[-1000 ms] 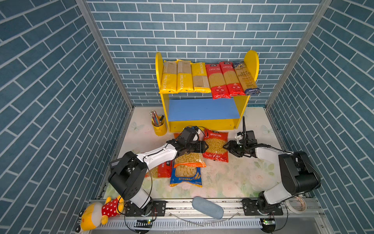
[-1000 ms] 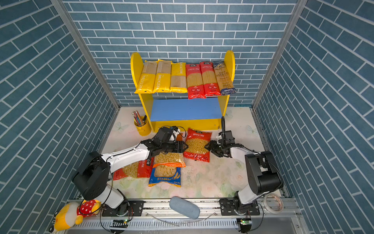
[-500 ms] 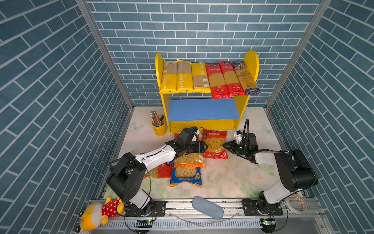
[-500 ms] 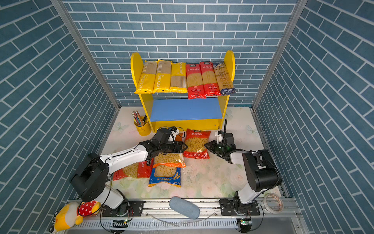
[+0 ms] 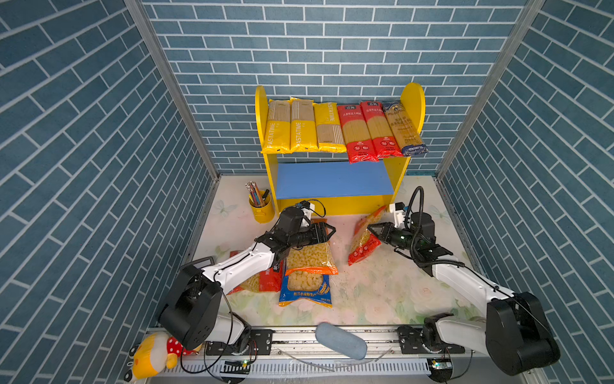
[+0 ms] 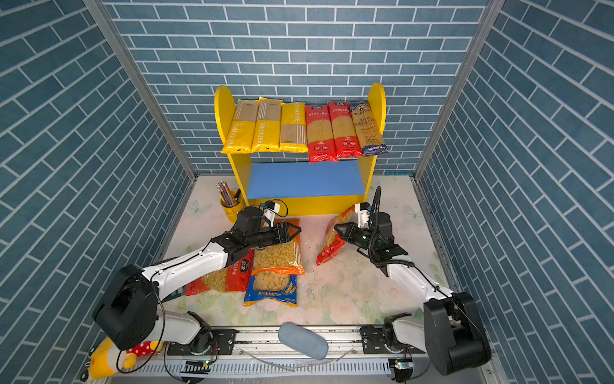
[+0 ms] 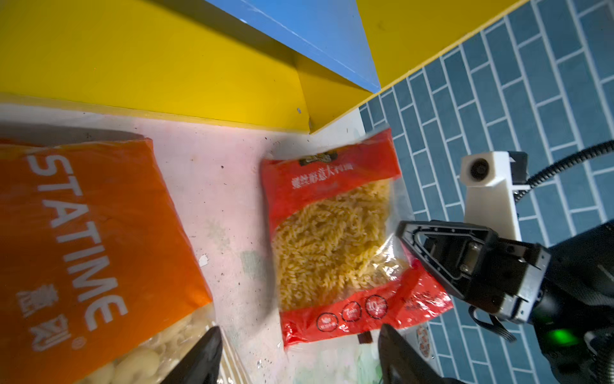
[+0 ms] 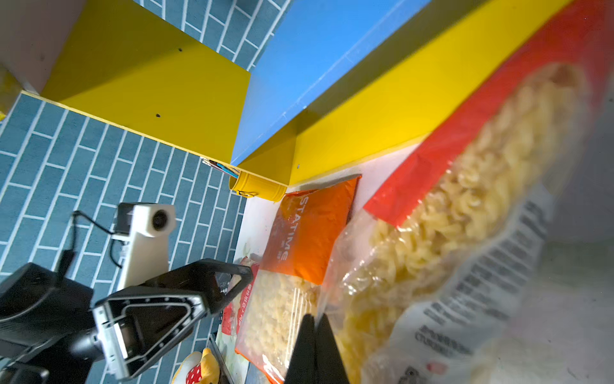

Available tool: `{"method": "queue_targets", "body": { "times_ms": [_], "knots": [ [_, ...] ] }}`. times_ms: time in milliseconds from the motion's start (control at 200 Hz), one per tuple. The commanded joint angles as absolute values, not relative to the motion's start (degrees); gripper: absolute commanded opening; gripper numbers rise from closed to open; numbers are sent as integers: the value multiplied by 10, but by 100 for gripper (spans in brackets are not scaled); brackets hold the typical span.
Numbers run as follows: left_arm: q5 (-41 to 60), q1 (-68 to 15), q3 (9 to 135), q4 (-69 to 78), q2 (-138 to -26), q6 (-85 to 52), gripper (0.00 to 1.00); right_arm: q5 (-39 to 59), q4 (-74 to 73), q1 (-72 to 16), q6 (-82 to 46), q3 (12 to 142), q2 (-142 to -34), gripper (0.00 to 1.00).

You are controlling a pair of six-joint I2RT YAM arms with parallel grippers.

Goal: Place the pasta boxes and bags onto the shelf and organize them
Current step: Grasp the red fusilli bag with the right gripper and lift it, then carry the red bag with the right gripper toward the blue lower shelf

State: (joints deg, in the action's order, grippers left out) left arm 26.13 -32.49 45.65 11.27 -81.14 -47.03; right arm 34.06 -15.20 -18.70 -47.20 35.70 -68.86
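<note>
My right gripper (image 5: pixel 371 229) (image 8: pixel 314 320) is shut on the clear side edge of a red fusilli bag (image 5: pixel 363 237) (image 6: pixel 332 244) (image 8: pixel 465 216). The bag hangs tilted, its low corner near the table, just in front of the shelf (image 5: pixel 332 181). Over an orange macaroni bag (image 5: pixel 310 257) (image 7: pixel 83 232) my left gripper (image 5: pixel 332 231) (image 7: pixel 299 334) stands open and holds nothing. A blue bag (image 5: pixel 305 287) lies partly under the orange one, and a red macaroni bag (image 5: pixel 262 282) lies beneath the left arm. Several long spaghetti packs (image 5: pixel 332 128) fill the shelf's upper board; its blue board is bare.
A yellow pencil cup (image 5: pixel 262 207) stands at the shelf's left foot. A plush toy (image 5: pixel 156 355) and a grey oblong pad (image 5: pixel 340 340) sit on the front rail. Blue brick walls close in on both sides and behind.
My right gripper has shut on the red fusilli bag's edge and raised it from lying flat to hanging tilted, drawn to the right. The left arm has drawn back and up a little.
</note>
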Motion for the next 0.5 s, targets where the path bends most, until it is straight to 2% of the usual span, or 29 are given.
{"method": "queue_targets", "body": {
  "times_ms": [0,235,495],
  "knots": [
    [302,-306,422,221,-800,-562,75,329,-176,-217,-470,437,-658,0],
    [327,-277,352,320,-773,-667,79,302,-229,-269,-488,528,-707,0],
    [340,-214,269,469,-739,-778,92,277,-347,-323,-534,626,-823,0]
  ]
}}
